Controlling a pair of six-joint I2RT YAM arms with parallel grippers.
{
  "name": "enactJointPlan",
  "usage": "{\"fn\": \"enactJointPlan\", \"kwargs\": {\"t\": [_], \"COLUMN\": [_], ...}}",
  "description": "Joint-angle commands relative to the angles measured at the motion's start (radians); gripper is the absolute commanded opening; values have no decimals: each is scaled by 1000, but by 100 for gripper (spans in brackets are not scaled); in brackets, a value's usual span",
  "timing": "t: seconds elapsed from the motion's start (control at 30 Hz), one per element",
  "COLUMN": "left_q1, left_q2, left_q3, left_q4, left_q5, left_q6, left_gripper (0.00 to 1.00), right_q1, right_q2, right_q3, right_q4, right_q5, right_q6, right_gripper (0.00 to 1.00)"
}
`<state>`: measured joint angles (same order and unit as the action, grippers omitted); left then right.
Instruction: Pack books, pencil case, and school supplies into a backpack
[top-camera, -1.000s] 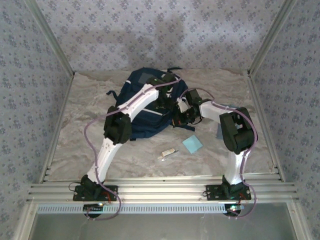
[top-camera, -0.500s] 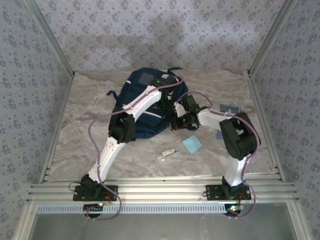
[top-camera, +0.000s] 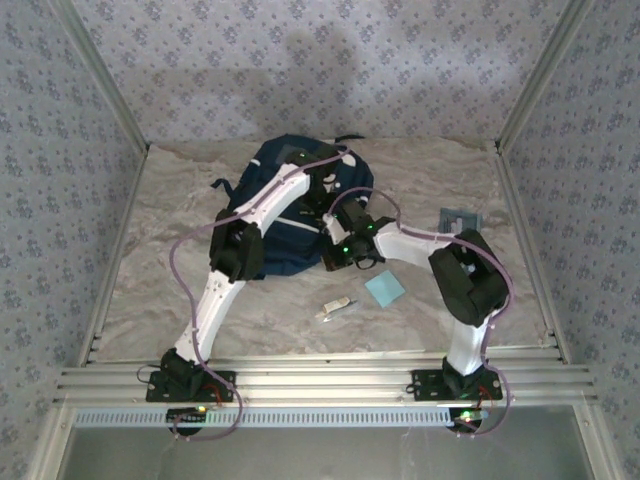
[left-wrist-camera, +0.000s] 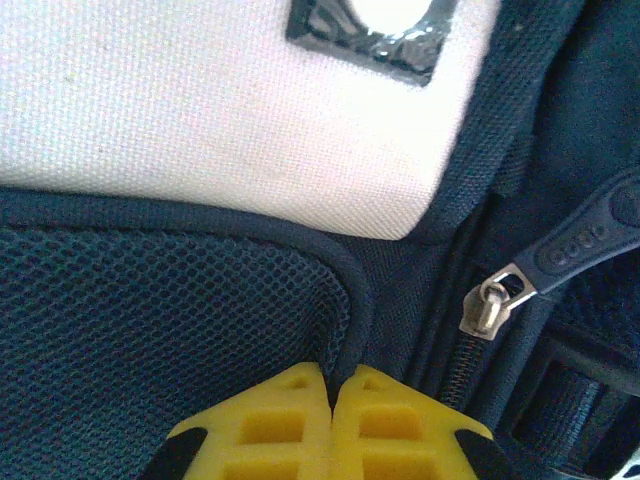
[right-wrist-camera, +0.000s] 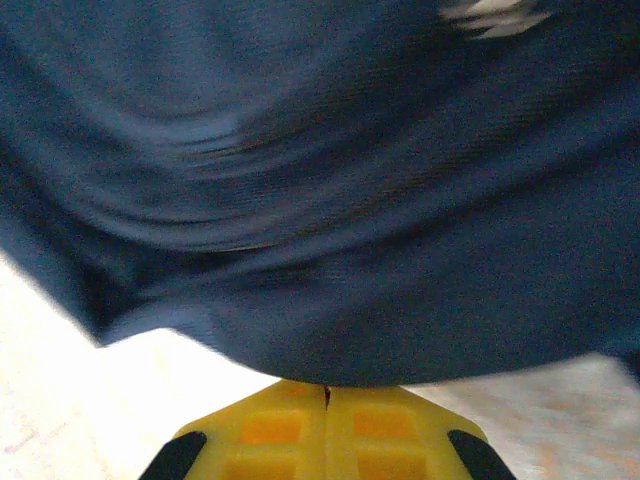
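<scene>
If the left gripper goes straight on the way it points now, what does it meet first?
The backpack: the left gripper points at the dark piping beside the mesh pocket, apparently touching it. The zip pull lies off to the right.

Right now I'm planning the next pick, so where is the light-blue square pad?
In the top view the light-blue pad lies on the table right of centre, on the near side of the backpack, with the white stick just to its left.
</scene>
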<state>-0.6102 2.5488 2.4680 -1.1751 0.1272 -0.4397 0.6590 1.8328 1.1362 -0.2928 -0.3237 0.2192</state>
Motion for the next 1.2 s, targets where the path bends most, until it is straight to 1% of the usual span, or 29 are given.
{"fn": "enactJointPlan", "kwargs": {"t": [0.0,0.03,0.1,0.13,0.2,0.27,0.3,0.37,0.43,0.5,0.63,0.77,0.87,0.97,1.03,1.17], "left_q1": [-12,-9,-10,-9,0,12,18,23,21,18,4,-39,-84,-140,-162,-183], "left_q2": [47,39,0,-33,-91,-144,-171,-230,-319,-433,-710,-892,-935,-931,-912,-848], "left_q3": [58,71,54,28,-11,-38,-49,-77,-161,-303,-709,-1019,-1167,-1256,-1283,-1286], "left_q4": [82,64,50,57,63,58,49,26,28,76,288,440,534,630,687,739], "left_q5": [29,31,-18,-41,-62,-74,-85,-122,-181,-217,-179,-157,-144,-183,-196,-224], "left_q6": [-37,-23,5,14,21,18,19,28,47,54,58,81,80,99,114,153], "left_gripper": [7,9,12,16,34,46,51,55,56,56,54,46,44,44,44,42], "right_q1": [8,-10,-38,-42,-39,-43,-47,-57,-59,-59,-69,-82,-91,-90,-89,-92], "right_q2": [5,8,6,6,21,43,57,78,92,89,83,96,112,117,115,112], "right_q3": [6,0,-25,-30,-25,-22,-25,-37,-42,-39,-18,-7,-5,5,5,6], "right_q4": [-84,-63,13,47,82,129,167,242,308,319,302,312,345,335,334,328], "right_q5": [-136,-153,-194,-209,-233,-251,-271,-299,-328,-318,-313,-326,-343,-337,-334,-325], "right_q6": [-37,-4,62,88,123,184,227,327,415,482,578,664,725,742,752,762], "right_gripper": [0,0,0,0,0,0,0,0,0,0,0,0,0,0,0,0]}}
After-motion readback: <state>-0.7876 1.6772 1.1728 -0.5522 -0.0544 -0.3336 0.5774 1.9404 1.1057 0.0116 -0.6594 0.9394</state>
